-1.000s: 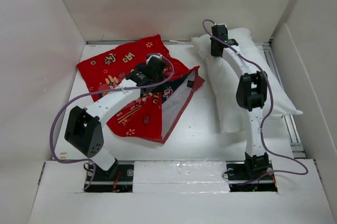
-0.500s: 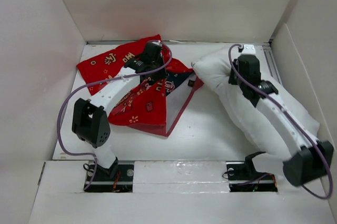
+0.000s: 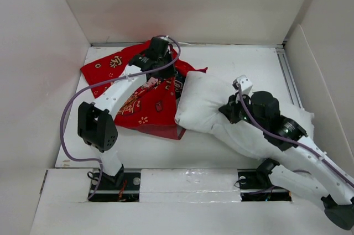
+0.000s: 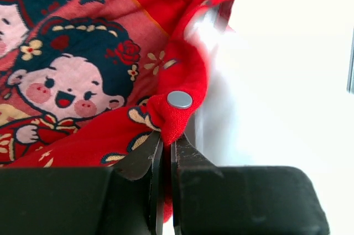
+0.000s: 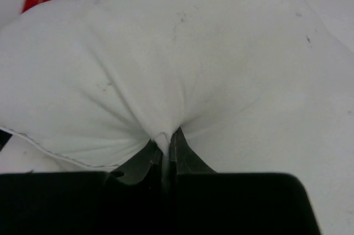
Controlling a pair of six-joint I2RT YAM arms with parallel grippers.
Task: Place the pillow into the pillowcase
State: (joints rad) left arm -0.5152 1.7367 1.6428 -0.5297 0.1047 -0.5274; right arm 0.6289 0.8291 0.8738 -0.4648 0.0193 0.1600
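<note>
The red pillowcase (image 3: 138, 105) with cartoon figures lies at the left middle of the table. My left gripper (image 3: 167, 76) is shut on its right edge. In the left wrist view the jaws (image 4: 167, 141) pinch the red hem just below a grey snap button (image 4: 180, 100), and the edge is lifted. The plump white pillow (image 3: 202, 99) lies slanted from the centre to the right, its left end against the pillowcase's right edge. My right gripper (image 3: 228, 112) is shut on a pinch of pillow fabric (image 5: 166, 142). Much of the pillow's right half is hidden under the right arm.
White walls box the table in at the back, left and right. A metal rail (image 3: 290, 80) runs along the right side. The right arm stretches high across the near right corner. A purple cable (image 3: 72, 108) loops out from the left arm.
My right arm has swung up and left, dragging the pillow from the right side up against the pillowcase. The left gripper has kept hold of the pillowcase edge and barely shifted.
</note>
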